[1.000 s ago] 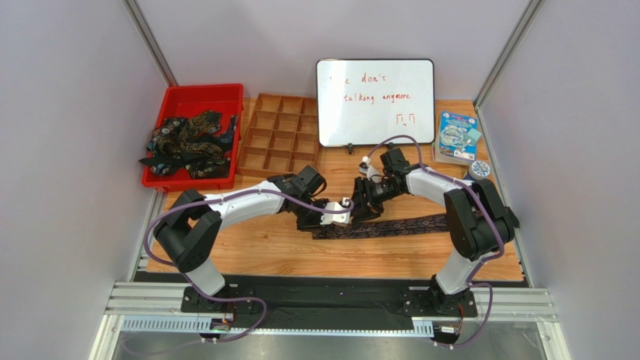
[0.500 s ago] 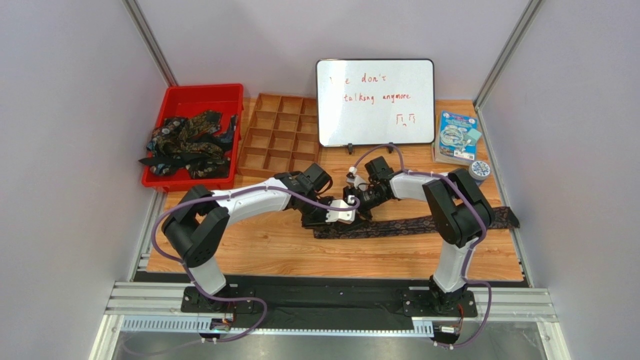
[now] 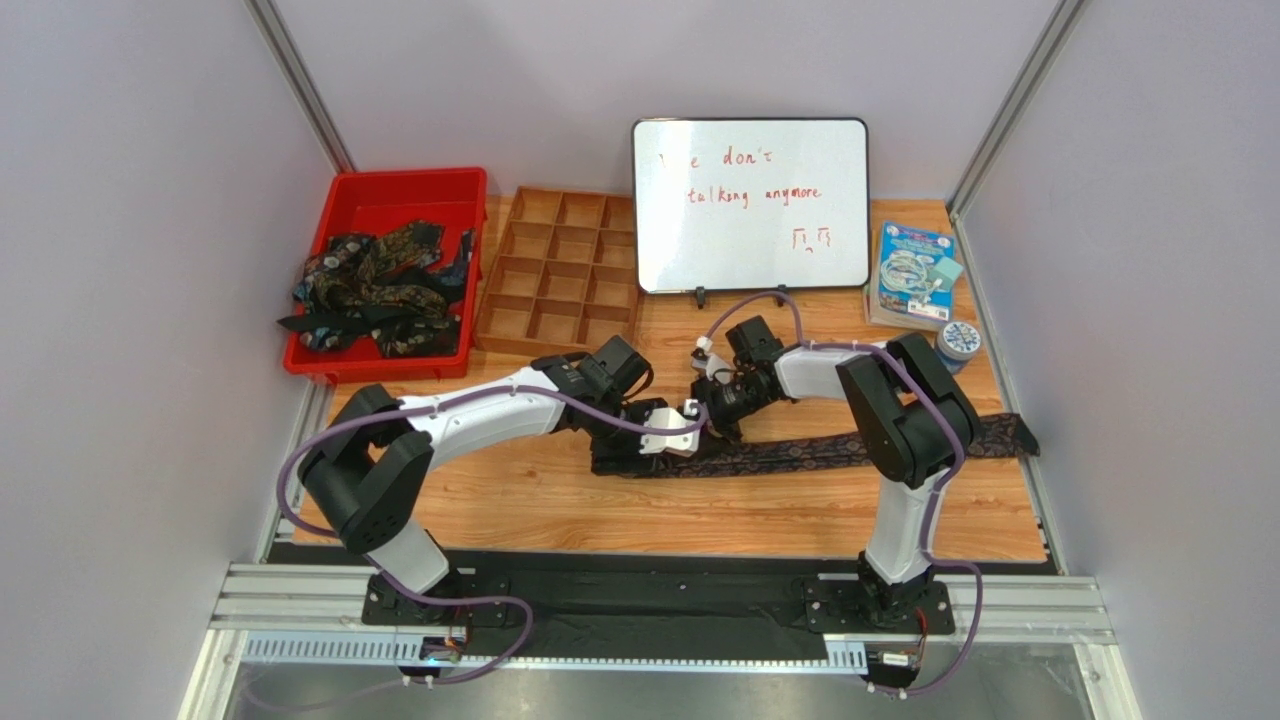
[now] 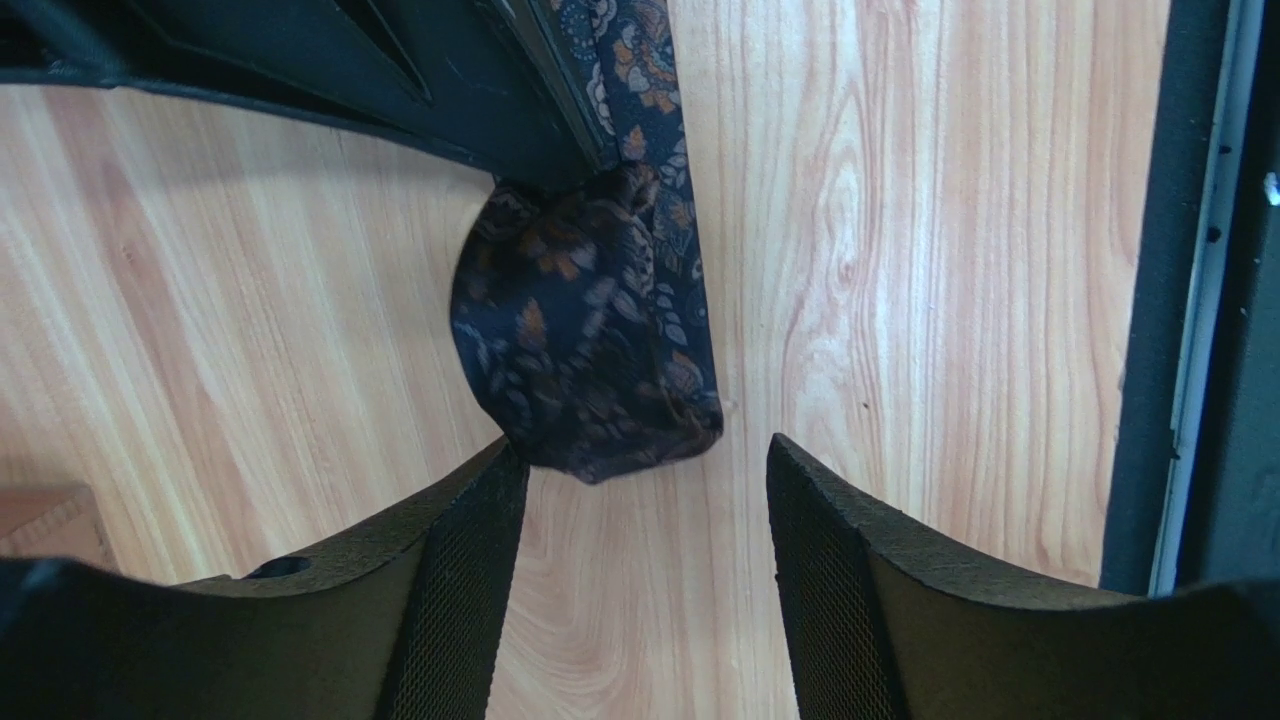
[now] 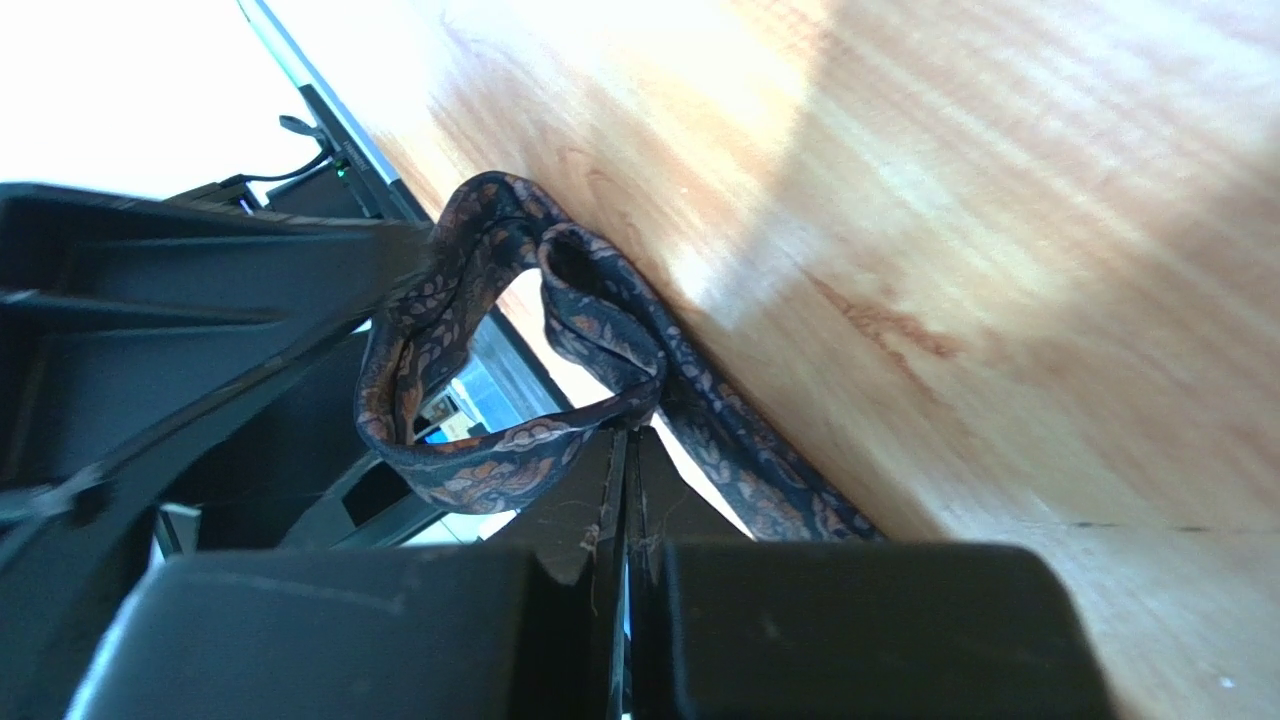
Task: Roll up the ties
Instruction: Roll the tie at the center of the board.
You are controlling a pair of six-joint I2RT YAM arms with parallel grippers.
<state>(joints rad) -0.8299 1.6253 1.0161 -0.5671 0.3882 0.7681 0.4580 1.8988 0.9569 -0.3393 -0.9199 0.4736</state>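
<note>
**Beginning the roll: the right tool [image 5: 624,450] pinches the tie [image 3: 812,450] at its turned end, and the left tool [image 4: 646,450] stands open around it.**

The tie lies flat across the wooden surface [image 3: 511,510], its left end curled into 1 loose loop [image 5: 496,360] between the 2 tools. More ties [image 3: 376,285] sit heaped in the red bin [image 3: 398,177]. The right tool is clenched on the fabric at the loop's base. The left tool is released, 1 finger close on each side of the curl, though contact is hard to tell. To do this well, I judge the pinch should hold the core tight while each turn follows the tie's length with edges stacked squarely. Otherwise the soft coil may cone or spring open. The cloth looks thin and limp, dark with a small orange-brown paisley print, and likely slippery on the smooth pale wood.
</note>
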